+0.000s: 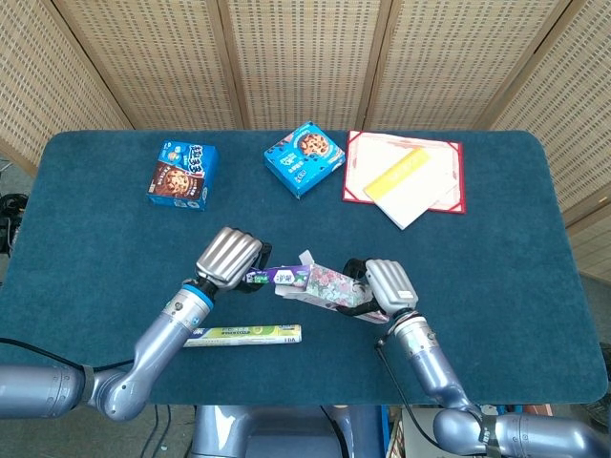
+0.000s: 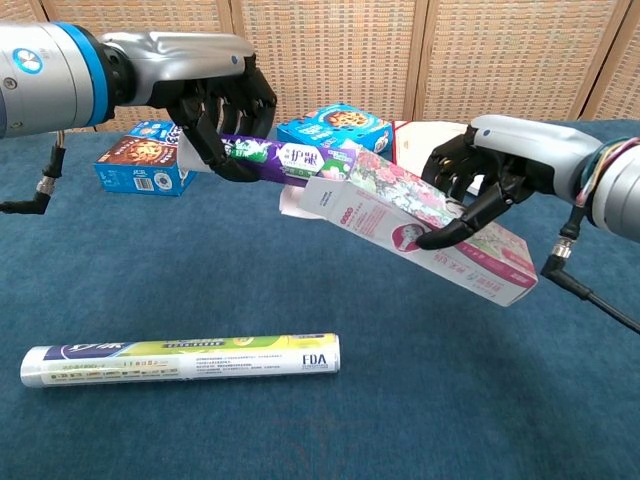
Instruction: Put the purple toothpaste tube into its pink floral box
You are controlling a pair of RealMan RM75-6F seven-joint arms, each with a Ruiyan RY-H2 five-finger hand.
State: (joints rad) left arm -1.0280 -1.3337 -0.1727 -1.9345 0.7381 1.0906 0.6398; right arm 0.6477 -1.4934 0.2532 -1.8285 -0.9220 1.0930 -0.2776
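On the dark blue felt-like table (image 2: 120, 260), two flat cardboard biscuit boxes sit toward the back: a blue-and-brown one (image 1: 181, 174) and, further right, a blue one (image 1: 304, 158) printed with cookies. Near the front edge lies a long, smooth cylindrical tube (image 2: 181, 360) in silver, yellow-green and white, resting on its side and apart from everything else.

The left hand (image 2: 218, 108), black-fingered under a ribbed grey metal back, is curled around the white-capped end of the purple toothpaste tube (image 2: 285, 158), holding it above the table. The glossy tube runs rightward from that grip, and its far end disappears into the open mouth of the pink floral box (image 2: 420, 225); how deep it has gone cannot be made out, since the carton's flaps and wall cover it. The box is a long rectangular carton of thin printed card, tilted so its open end is higher than its closed end.

The right hand (image 2: 480, 180) grips the box around its middle, fingers wrapped over the top face and the thumb across the printed front face; part of the floral print is covered by them. In the head view both hands show mostly their grey backs, so the fingers are hard to see there.

At the back right lies a flat red-bordered folder (image 1: 405, 168) with a yellow card (image 1: 401, 172) on it. Woven wicker panels (image 1: 305, 57) stand behind the table.
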